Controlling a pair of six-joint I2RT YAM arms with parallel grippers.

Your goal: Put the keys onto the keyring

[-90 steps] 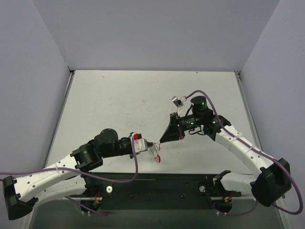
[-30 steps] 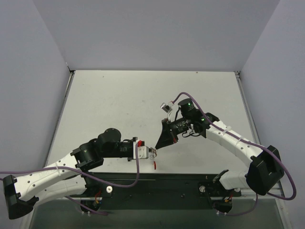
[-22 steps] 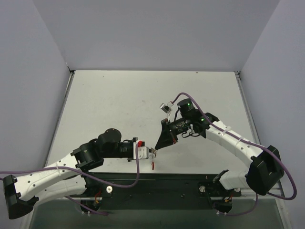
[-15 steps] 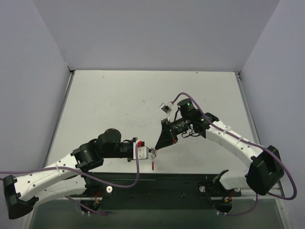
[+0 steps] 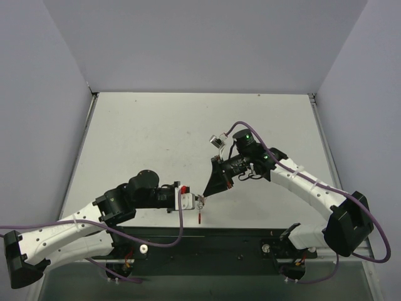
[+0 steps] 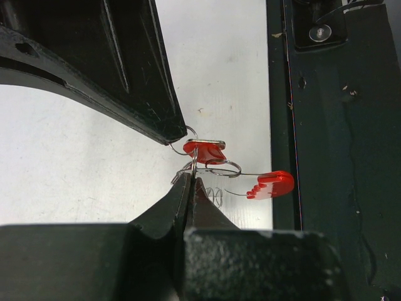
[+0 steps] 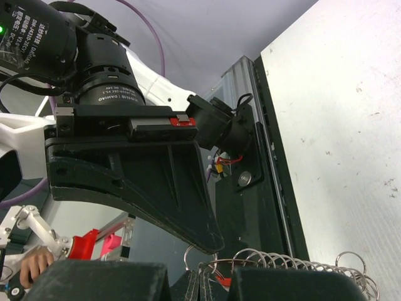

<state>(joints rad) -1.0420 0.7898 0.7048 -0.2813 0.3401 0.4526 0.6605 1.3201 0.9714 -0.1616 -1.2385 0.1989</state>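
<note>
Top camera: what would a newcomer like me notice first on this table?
The left gripper and right gripper, both pinched shut, meet tip to tip near the front edge of the table. Between them, in the left wrist view, hang a thin keyring, silver wire with a red toothed part, and a red-headed key.

Soft, even light: sharp from above, blurred close to the wrist lenses.
From above, the pale worktop is bright and evenly lit, with faint, soft shadows under the arms and no glare. In the left wrist view the left pincer is a dark, out-of-focus mass, while the keyring and the key are crisp. The right wrist view is dim and blurred in front, its worktop strip nearly washed out.
</note>
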